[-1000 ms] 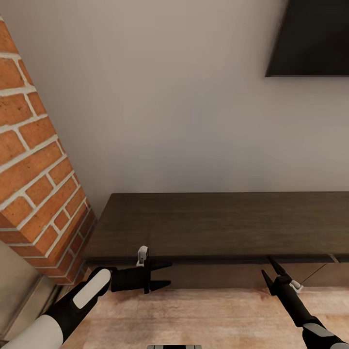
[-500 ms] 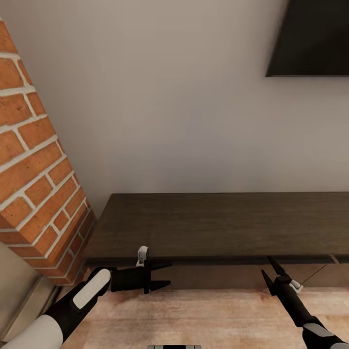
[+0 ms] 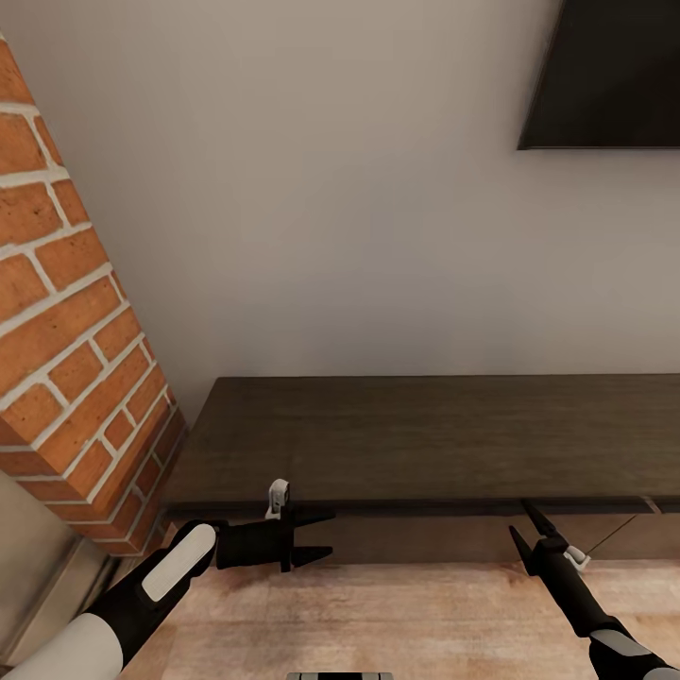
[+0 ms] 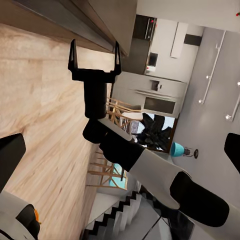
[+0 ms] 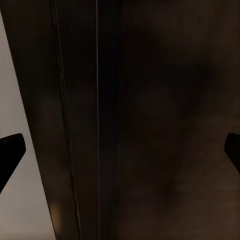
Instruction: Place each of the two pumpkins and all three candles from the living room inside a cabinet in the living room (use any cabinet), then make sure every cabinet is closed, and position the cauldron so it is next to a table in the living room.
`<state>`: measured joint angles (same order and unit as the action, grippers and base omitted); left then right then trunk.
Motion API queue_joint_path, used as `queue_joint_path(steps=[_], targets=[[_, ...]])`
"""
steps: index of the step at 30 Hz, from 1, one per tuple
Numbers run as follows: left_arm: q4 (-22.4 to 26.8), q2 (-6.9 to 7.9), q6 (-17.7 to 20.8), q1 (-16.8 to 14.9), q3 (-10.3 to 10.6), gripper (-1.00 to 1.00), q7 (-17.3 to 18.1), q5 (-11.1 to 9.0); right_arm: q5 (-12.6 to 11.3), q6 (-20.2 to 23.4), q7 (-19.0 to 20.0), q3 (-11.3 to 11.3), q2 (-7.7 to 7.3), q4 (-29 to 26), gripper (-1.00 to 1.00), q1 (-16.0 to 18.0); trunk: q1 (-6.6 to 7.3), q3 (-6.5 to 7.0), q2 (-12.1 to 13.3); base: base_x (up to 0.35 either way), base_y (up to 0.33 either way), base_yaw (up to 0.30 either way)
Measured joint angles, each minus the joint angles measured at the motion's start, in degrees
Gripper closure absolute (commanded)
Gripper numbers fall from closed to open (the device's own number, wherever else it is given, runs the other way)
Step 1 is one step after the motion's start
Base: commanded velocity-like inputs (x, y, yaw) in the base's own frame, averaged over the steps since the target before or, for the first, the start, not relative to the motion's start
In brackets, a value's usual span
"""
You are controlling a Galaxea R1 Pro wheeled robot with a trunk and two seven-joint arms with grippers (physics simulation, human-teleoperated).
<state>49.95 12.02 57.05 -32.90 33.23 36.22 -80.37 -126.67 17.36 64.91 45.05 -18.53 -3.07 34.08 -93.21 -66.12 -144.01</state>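
Both pairs of jaws stand open and empty: the left gripper (image 3: 321,536) points sideways along the front of the cabinet (image 3: 425,439), just below its top edge, and the right gripper (image 3: 525,527) points up at that same front face. One cabinet is in sight, long, low and dark brown, against the pale wall (image 3: 331,208). A brick column (image 3: 66,331) stands just beside its left end, and one dark screen (image 3: 609,76) hangs on the wall above its right part. Light wooden floor (image 3: 406,614) runs beneath the two arms.
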Motion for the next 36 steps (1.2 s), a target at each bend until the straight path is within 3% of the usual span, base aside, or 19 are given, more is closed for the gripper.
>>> queue_joint_path(steps=[6, 7, 36], targets=[[0.0, 0.02, 0.0, 0.0, 0.0, -1.00, 0.0, 0.0, 0.0, 0.0, 0.0, 0.0, 0.00, 0.0, -1.00, 0.0, 0.00, 0.00, 0.0, 0.000, 0.000, 0.000], [0.0, 0.03, 0.0, 0.0, 0.0, -1.00, 0.0, 0.0, 0.0, 0.0, 0.0, 0.0, 0.00, 0.0, 1.00, 0.0, 0.00, 0.00, 0.0, 0.000, 0.000, 0.000], [0.0, 0.06, 0.0, 0.0, 0.0, -1.00, 0.0, 0.0, 0.0, 0.3, 0.3, -0.3, 0.01, -0.1, 1.00, 0.0, 0.01, 0.01, 0.0, 0.000, 0.000, 0.000]])
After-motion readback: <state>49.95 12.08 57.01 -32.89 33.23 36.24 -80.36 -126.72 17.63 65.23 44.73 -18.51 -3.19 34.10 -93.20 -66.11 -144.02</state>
